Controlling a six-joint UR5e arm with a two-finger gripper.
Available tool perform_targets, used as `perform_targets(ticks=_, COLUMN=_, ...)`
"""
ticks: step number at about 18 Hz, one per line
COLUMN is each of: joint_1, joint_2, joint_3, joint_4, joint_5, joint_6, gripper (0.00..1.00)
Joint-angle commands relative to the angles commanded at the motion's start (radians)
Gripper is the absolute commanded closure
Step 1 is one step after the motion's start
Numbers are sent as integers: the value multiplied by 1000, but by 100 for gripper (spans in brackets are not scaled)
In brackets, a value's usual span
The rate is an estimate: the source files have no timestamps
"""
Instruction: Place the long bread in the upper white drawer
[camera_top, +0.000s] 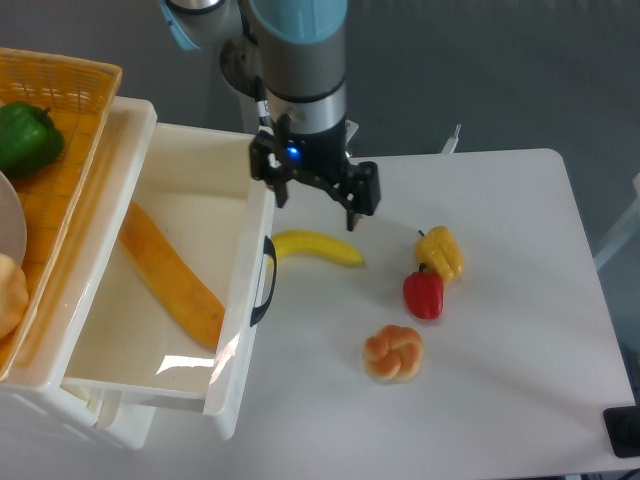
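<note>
While the long, smooth orange-brown bread (170, 277) is lying diagonally inside the deep glossy white drawer (242, 300), you are seeing the open, empty pincer (316, 197) hovering to its right.

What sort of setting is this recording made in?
Most likely a robotics lab set up as a mock kitchen-sorting bench: a plain white table against a grey floor, a robot arm's gripper, and toy-like food such as the long bread in the upper white drawer.

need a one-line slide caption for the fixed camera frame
Long bread lies in the upper white drawer; the gripper, jaws open and empty, hangs over the table above the banana.
</note>
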Motion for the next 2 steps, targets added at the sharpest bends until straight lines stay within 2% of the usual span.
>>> perform_targets(ticks=2, joint_1=20, joint_2=-9, joint_3=0, joint_4=5, joint_5=-1, joint_6=11, gripper=0)
